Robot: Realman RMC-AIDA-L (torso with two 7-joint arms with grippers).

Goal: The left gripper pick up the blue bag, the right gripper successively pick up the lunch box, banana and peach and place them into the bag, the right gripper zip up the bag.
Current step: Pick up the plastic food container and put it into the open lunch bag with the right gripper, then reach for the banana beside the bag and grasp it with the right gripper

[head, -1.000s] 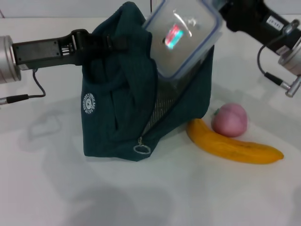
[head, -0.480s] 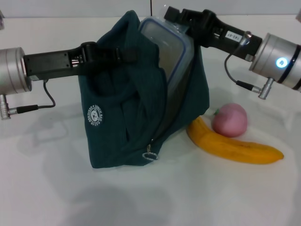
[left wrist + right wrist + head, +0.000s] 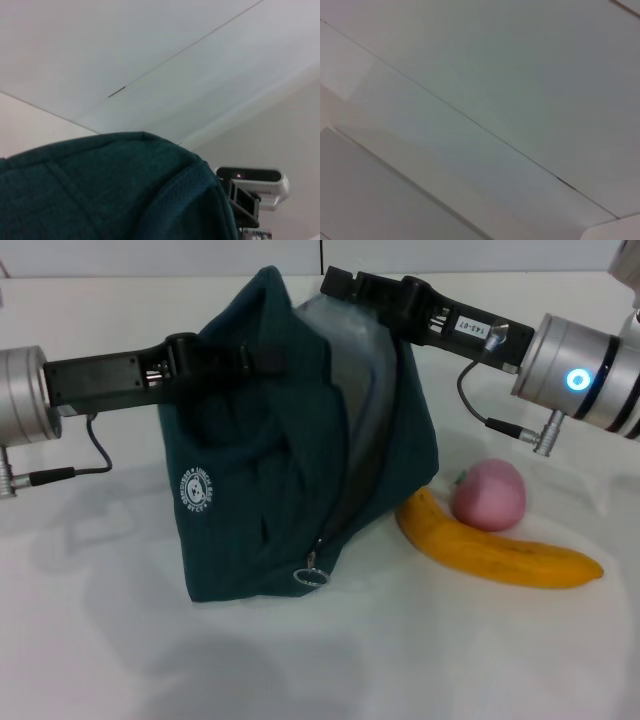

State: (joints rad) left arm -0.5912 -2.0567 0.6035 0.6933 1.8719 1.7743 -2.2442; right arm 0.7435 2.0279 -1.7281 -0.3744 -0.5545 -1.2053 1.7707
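Teal-blue fabric bag [image 3: 270, 450] stands propped on the white surface [image 3: 420, 650], its handle clamped in the left gripper [image 3: 255, 358]'s closed jaws. Just below the right gripper [image 3: 345, 288], the clear plastic lunch box [image 3: 345, 390] sits mostly inside the bag's mouth. It could wedge against the zipper edge if released tilted, or the bag could tip. Whether the right jaws grip the box, I cannot tell. Yellow banana [image 3: 495, 550] and pink peach [image 3: 488, 495] wait beneath the right arm.
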